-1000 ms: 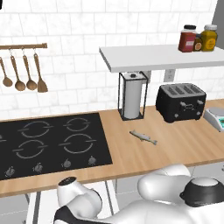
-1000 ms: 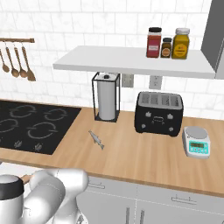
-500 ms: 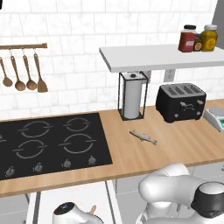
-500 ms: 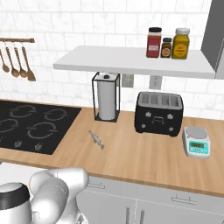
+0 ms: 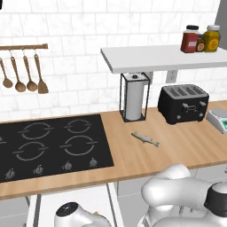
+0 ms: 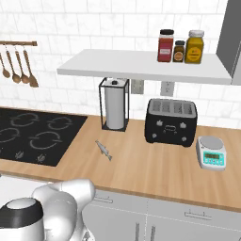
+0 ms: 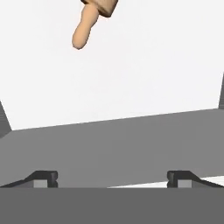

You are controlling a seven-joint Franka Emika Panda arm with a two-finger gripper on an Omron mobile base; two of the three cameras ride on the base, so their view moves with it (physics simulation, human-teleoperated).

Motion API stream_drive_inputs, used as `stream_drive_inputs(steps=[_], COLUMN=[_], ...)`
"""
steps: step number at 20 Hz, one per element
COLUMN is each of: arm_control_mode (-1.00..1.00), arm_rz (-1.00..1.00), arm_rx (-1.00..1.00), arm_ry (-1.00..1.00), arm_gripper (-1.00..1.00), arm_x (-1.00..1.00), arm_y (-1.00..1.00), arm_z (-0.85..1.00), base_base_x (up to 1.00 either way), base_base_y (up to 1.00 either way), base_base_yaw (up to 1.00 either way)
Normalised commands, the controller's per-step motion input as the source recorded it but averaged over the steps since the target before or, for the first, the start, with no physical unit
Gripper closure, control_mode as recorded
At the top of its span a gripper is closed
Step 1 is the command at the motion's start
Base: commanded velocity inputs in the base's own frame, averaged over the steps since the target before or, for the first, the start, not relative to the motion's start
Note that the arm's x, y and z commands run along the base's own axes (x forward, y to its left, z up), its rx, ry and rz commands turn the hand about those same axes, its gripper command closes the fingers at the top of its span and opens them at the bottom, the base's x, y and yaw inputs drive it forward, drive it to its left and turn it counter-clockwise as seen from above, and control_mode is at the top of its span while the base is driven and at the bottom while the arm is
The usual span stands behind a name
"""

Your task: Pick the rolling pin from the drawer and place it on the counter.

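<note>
Reach-in stage of the fetch, nothing yet lifted. In the hand view, pincer spread wide and holding nothing, its two dark tips low at left and right of the frame, aimed over the plain white floor of the drawer. Rolling pin lying at the upper left of that frame, cut off by the top edge, one knobbed handle pointing down toward the camera; well apart from the tips and off their centre line. In the left base view, arm bent low at the bottom of the frame, below the front edge of the wooden bench; small grey fish lying on the bench right of the black cooktop, toaster and paper towel holder behind. Next move, by judgement: carry the hand forward and toward the pin, centre the tips across its thicker barrel, lower, then close. Bare wood around the fish looks a fair landing spot.
</note>
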Motion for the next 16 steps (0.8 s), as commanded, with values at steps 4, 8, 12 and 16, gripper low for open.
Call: stream_drive_inputs(steps=[4,8,12,16], arm_control_mode=[-1.00,-1.00,-1.00,-1.00], arm_rz=[-0.05,-0.12,-0.15,-0.25], arm_rx=[-0.07,-0.13,-0.32,-0.15], arm_ry=[-0.13,-0.16,-0.20,0.00], arm_gripper=[-1.00,-1.00,-1.00,-1.00], arm_x=[0.37,0.37,0.11,0.28], arm_y=[-0.22,-0.43,-0.12,-0.18], arm_z=[0.40,0.07,0.00,0.11], base_base_x=[0.00,0.00,0.00,0.00], base_base_y=[0.00,0.00,0.00,0.00], base_base_yaw=[0.00,0.00,0.00,0.00])
